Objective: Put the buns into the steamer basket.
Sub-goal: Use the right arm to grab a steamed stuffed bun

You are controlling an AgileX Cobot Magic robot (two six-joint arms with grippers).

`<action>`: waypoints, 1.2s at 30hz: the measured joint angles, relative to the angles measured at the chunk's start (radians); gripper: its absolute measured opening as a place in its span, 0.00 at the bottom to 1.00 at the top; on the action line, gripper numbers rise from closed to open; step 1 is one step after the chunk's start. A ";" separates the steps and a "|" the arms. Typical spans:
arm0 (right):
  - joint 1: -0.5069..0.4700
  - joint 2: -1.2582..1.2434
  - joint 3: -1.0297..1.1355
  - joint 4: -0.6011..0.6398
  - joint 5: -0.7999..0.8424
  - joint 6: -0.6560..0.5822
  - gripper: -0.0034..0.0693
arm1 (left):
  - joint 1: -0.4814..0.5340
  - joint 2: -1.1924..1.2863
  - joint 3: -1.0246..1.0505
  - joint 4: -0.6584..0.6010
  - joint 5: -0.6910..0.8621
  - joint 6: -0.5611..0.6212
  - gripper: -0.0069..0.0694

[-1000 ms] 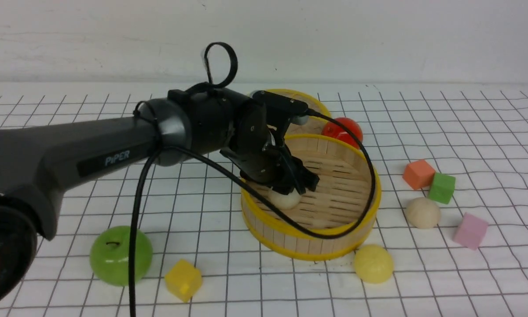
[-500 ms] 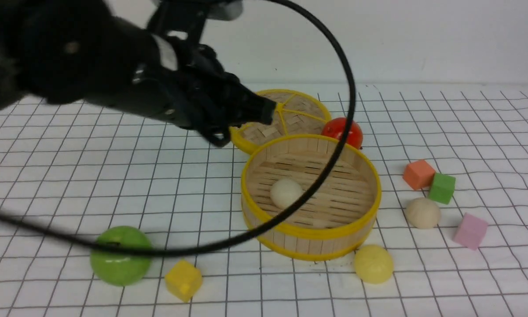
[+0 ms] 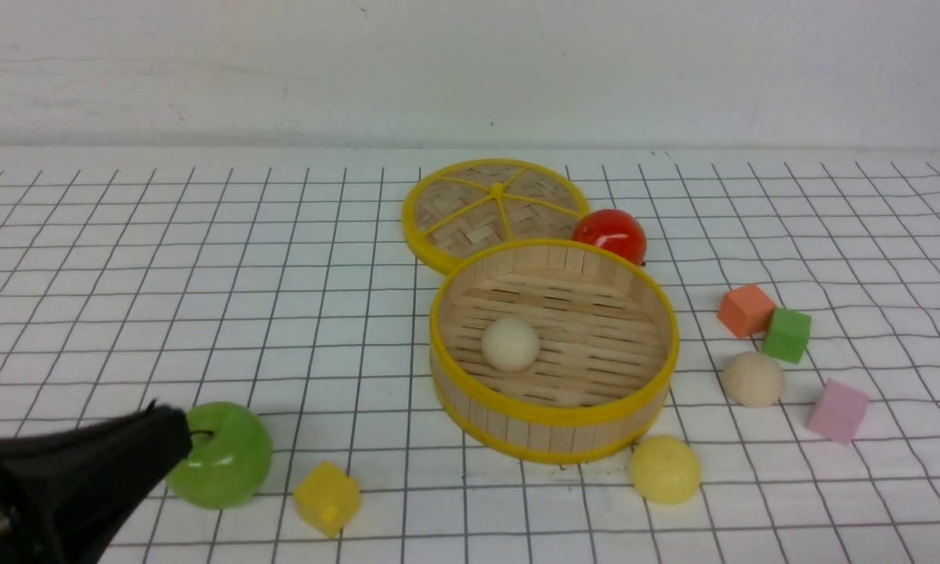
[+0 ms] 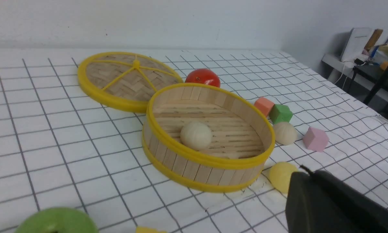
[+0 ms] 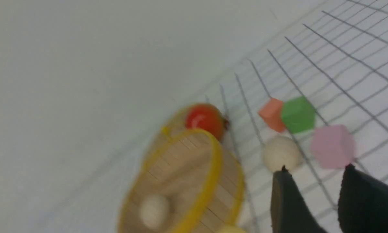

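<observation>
One white bun point(image 3: 510, 343) sits in the steamer basket point(image 3: 552, 413); the other white bun point(image 3: 753, 378) lies by the green cube point(image 3: 786, 334); the yellow bun point(image 3: 664, 468) lies just outside the basket. The left gripper point(image 3: 160, 431) is by the green apple point(image 3: 227, 458), and its fingers are together; the right gripper point(image 5: 316, 174) has its fingers apart and holds nothing.

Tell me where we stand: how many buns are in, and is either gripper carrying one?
Done: one cream-white bun lies on the steamer basket floor. In hand: nothing; the right gripper is open and empty, facing the second cream-white bun beside the green cube; the left gripper carries nothing visible. Left: that bun and the pale yellow bun in front of the basket.
</observation>
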 joint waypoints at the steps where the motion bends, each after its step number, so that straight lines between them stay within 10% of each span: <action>1: 0.000 0.000 0.000 0.012 -0.033 0.014 0.38 | 0.000 -0.018 0.028 -0.001 -0.003 0.000 0.07; 8: 0.000 0.000 -0.014 0.049 -0.156 0.083 0.38 | 0.000 -0.099 0.085 -0.001 -0.003 -0.015 0.07; 12: 0.010 0.081 -0.157 -0.002 0.109 0.084 0.35 | 0.000 -0.099 0.086 0.000 -0.014 -0.017 0.07; 16: 0.079 0.407 -0.516 -0.126 0.612 -0.170 0.27 | 0.000 -0.099 0.086 0.002 -0.023 -0.018 0.07; 23: 0.109 0.921 -0.855 -0.126 0.961 -0.439 0.06 | 0.000 -0.099 0.086 0.002 -0.022 -0.020 0.07; 36: 0.407 1.537 -1.043 -0.128 0.778 -0.432 0.07 | 0.000 -0.099 0.086 0.002 -0.017 -0.021 0.07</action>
